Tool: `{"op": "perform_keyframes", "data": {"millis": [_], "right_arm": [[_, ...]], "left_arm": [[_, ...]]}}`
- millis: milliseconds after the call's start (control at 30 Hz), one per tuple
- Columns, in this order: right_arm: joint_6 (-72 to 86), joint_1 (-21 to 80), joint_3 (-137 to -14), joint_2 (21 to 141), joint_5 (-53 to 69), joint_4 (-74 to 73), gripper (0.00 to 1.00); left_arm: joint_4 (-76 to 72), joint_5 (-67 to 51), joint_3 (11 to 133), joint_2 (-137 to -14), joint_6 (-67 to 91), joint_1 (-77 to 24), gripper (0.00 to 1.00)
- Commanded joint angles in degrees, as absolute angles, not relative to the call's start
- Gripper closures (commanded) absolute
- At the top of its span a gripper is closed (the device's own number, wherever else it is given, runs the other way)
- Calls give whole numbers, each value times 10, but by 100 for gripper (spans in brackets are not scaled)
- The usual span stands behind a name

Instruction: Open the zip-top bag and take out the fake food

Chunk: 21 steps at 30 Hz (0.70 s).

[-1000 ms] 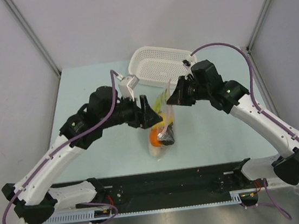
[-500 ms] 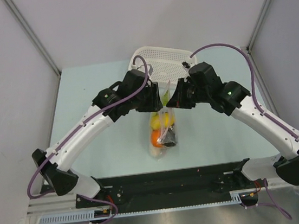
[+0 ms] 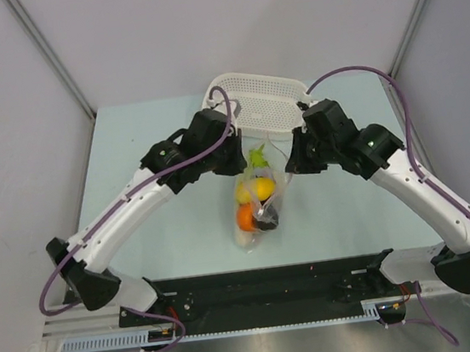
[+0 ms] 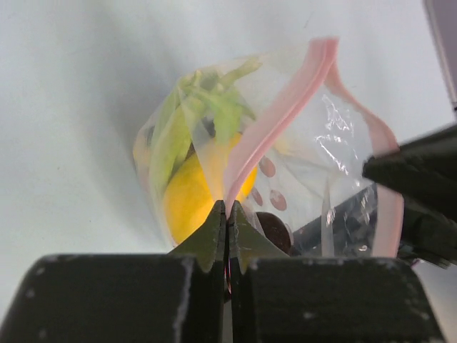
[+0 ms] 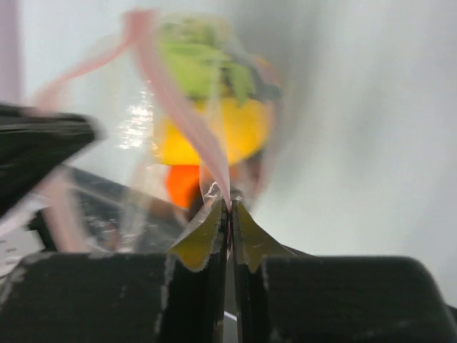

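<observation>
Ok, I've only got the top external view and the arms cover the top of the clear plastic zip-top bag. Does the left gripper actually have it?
Observer: Yes. In the left wrist view the left gripper is shut on one lip of the pink zip strip of the clear crinkly zip-top bag.
Operator: And the right one?
Observer: In its own wrist view the right gripper pinches the other pink lip.
Operator: Is the mouth open at all?
Observer: Yes. In the left wrist view the two lips stand parted, with a gap beside the yellow plastic lemon.
</observation>
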<state>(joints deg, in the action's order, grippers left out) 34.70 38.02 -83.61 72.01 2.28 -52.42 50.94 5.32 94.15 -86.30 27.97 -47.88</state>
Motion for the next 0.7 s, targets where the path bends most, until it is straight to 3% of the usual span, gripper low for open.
{"op": "perform_keyframes", "data": {"millis": [0, 133, 200, 367, 433, 500, 667], "right_arm": [[266, 378, -870, 727, -77, -646, 90], [253, 389, -902, 734, -97, -678, 77], [255, 399, -953, 739, -99, -684, 64], [279, 474, -1038, 764, -78, -656, 56], [301, 491, -1040, 772, -67, -643, 57], [349, 494, -1003, 767, -51, -604, 68], [389, 499, -882, 758, -10, -494, 76]], "left_arm": [[435, 38, 909, -765, 264, -475, 100], [401, -10, 868, -756, 296, -475, 100], [379, -21, 857, -752, 309, -475, 100], [359, -32, 838, -744, 322, -475, 100], [362, -21, 842, -744, 321, -475, 100], [361, -15, 844, -744, 322, -475, 100], [352, -18, 841, -744, 330, -475, 100]]}}
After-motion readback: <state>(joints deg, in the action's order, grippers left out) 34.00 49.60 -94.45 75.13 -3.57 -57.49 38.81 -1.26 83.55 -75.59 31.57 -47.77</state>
